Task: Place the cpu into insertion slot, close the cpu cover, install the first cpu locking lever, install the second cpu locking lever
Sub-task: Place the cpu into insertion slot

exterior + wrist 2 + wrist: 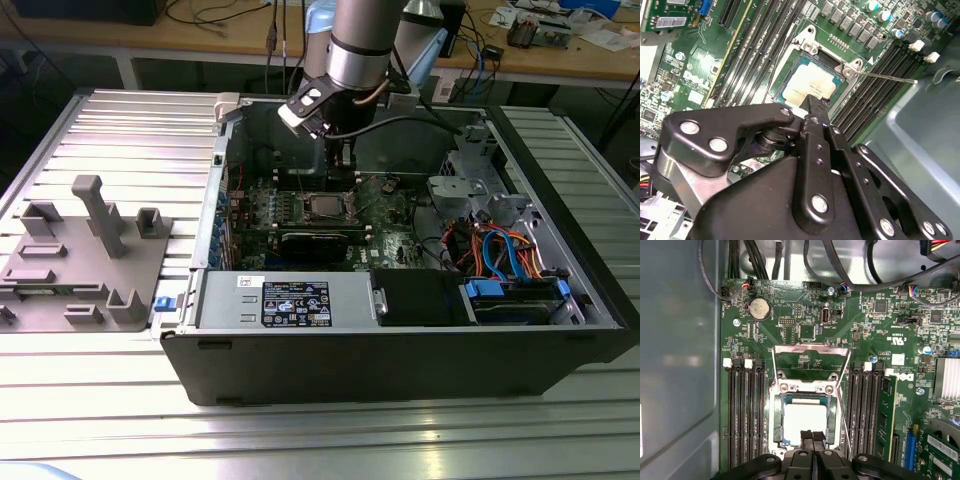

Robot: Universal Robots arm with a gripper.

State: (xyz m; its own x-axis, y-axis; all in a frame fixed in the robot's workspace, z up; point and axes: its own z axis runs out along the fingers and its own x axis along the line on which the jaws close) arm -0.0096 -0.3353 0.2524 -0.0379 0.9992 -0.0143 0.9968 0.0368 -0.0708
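The cpu [801, 421], a silver-grey square, lies flat in the insertion slot [776, 416] of the green motherboard; I see the cpu [810, 81] in both wrist views. The cpu cover [811, 349], a thin metal frame with a square window, stands swung open off the far side of the socket. A thin wire locking lever [842, 412] runs beside the socket, raised and free, and a second lever [890, 78] sticks out sideways. My gripper [812, 436] hangs just above the near edge of the chip, shut, with nothing between its fingers. In the exterior view the gripper [340, 165] reaches into the case above the socket [324, 206].
Long black memory slots [745, 415] flank the socket on both sides. The open computer case [400, 360] holds a power supply, a drive bay and coloured cables [500, 250] on the exterior view's right. A grey fixture [85, 260] stands on the ribbed table at the exterior view's left.
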